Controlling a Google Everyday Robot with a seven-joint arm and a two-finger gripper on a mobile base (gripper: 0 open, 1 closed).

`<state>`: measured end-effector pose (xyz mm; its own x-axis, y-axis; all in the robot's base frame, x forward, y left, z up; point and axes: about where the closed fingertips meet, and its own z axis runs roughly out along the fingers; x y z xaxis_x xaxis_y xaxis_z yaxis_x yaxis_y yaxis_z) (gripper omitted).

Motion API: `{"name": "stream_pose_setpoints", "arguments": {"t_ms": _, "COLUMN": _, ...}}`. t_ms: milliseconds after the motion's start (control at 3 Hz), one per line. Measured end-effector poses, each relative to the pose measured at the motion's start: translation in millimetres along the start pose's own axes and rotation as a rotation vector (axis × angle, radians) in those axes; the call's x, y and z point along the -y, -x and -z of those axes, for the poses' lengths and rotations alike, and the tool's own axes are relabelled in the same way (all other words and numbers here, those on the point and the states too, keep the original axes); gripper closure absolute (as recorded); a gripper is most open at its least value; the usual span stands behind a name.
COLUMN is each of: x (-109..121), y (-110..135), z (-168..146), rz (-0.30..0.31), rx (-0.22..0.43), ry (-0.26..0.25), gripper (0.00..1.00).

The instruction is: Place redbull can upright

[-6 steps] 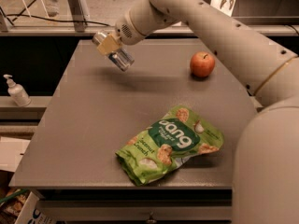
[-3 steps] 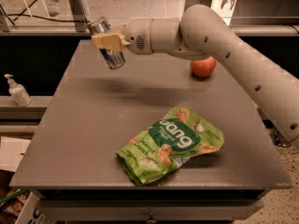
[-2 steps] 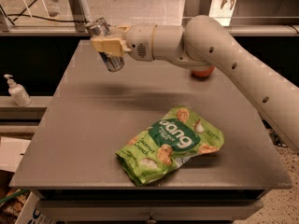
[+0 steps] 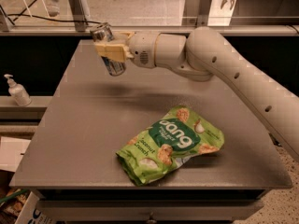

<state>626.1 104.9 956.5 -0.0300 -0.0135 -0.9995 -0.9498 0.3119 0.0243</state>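
Two seconds have swung the slim silver-and-blue redbull can (image 4: 114, 68) from a slant to nearly upright. The cream two-finger gripper (image 4: 110, 50) clamps it above the grey table's (image 4: 84, 125) far left corner, seemingly not touching. Lowering looks next.

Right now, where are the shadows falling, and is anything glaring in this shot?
Camera view: the end effector holds the redbull can above the table's far left; a soft shadow band lies on the table beneath the arm; the snack bag casts a thin shadow at its right; the can's top glints; the floor behind is bright.
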Motion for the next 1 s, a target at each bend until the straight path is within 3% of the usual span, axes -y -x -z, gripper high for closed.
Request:
{"name": "stream_pose_setpoints", "arguments": {"t_ms": 333, "x": -0.1, "y": -17.7, "z": 16.2, "rz": -0.016, "rx": 0.092, "ry": -0.046, "gripper": 1.0}}
{"name": "stream_pose_setpoints", "arguments": {"t_ms": 1000, "x": 3.7, "y": -41.5, "z": 43.6, "rz": 0.038, "rx": 0.149, "ry": -0.083, "gripper": 1.0}}
